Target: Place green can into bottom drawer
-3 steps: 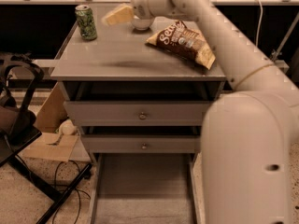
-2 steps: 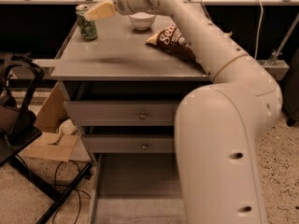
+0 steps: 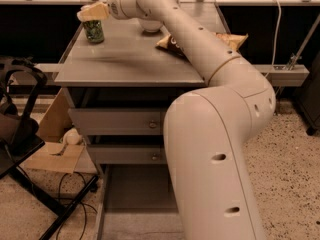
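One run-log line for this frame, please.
phase: reach | pincer: at top of green can | can: upright on cabinet top | bottom drawer: open

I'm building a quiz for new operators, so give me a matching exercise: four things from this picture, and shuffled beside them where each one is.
1. green can
2. claw
3. bottom drawer
4. chip bag

A. pulled open, down near the floor
B. lying on the cabinet top's right side
C. upright at the cabinet top's far left corner
D. right over the can's top

Pairs: 1-C, 2-D, 3-A, 4-B
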`<state>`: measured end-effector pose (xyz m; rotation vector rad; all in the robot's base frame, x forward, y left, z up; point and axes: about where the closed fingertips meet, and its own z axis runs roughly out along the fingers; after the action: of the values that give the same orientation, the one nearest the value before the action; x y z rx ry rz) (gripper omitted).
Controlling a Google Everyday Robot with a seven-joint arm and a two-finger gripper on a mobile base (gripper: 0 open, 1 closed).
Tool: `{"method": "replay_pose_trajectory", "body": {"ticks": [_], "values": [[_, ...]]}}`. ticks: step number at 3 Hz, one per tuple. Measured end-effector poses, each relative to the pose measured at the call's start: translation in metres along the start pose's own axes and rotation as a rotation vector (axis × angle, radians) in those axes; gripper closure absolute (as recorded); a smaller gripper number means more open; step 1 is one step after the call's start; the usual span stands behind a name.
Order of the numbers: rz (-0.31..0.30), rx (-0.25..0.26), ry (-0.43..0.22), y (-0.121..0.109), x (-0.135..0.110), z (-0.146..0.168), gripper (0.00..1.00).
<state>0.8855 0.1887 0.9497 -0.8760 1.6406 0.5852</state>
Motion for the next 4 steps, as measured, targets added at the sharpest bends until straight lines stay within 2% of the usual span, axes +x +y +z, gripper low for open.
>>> {"method": "replay_pose_trajectory", "body": {"ticks": [1,2,3,4], "values": [[0.007,0.0,0.012,0.002,0.009,0.011,0.0],[0.025,-0.006,0.02,0.002,0.029,0.047,0.0],[0.054,-0.031,-0.008,0.005,0.034,0.067,0.0],[0.054,-0.029,-0.014,0.004,0.032,0.067,0.18]]}}
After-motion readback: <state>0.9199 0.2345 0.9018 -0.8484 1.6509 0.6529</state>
